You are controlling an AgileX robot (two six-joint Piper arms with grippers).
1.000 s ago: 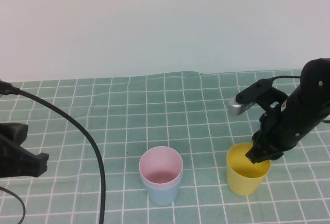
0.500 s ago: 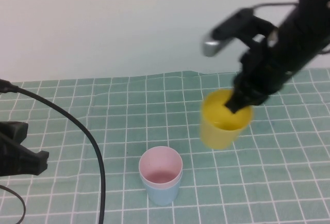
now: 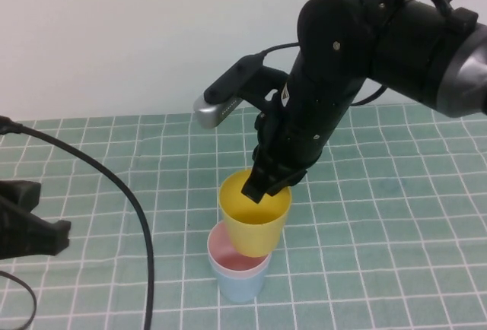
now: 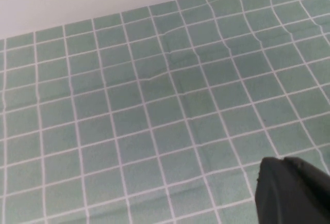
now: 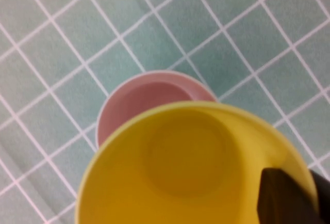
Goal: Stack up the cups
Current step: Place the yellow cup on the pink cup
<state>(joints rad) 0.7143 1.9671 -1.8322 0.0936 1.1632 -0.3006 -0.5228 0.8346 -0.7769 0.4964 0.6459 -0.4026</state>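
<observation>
A yellow cup (image 3: pixel 255 220) hangs tilted just above the pink cup (image 3: pixel 228 258), which sits nested in the light blue cup (image 3: pixel 242 284) near the table's front. My right gripper (image 3: pixel 268 183) is shut on the yellow cup's far rim, one finger inside it. In the right wrist view the yellow cup (image 5: pixel 180 167) covers most of the pink cup (image 5: pixel 139 97), and my right gripper (image 5: pixel 294 198) pinches its wall. My left gripper (image 3: pixel 34 227) rests at the left edge, shut and holding nothing; the left wrist view shows that left gripper (image 4: pixel 294 190) over bare cloth.
A green checked cloth (image 3: pixel 396 216) covers the table, with a fold along its far edge. A black cable (image 3: pixel 122 193) arcs across the left side. A white wall stands behind.
The right gripper closed on the yellow cup at the right, lifted it and carried it left over the pink and blue stack. The left arm has not moved.
</observation>
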